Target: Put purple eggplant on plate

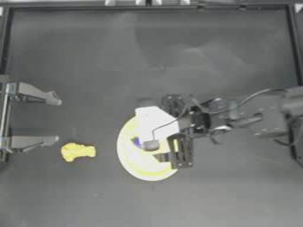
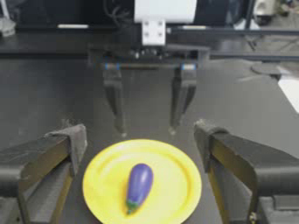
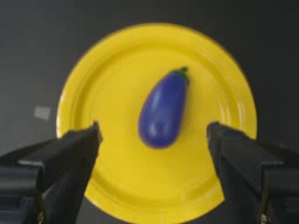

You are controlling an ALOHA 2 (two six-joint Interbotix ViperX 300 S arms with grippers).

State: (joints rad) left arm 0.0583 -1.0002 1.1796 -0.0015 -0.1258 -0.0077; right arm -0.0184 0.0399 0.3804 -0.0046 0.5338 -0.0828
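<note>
Top view: right arm reaches in from the right across the dark worktop, its end effector hanging over the yellow plate near the middle and hiding much of it; only a small bit of the purple eggplant peeks out on the plate beside the wrist, jaw state not readable from here. Left end effector sits parked at the left edge w/ its two fingers wide apart, & an orange-yellow lumpy piece lies on the worktop between it and the plate, touching neither.

Right tool spread wide; left tool apparently parked, open.
</note>
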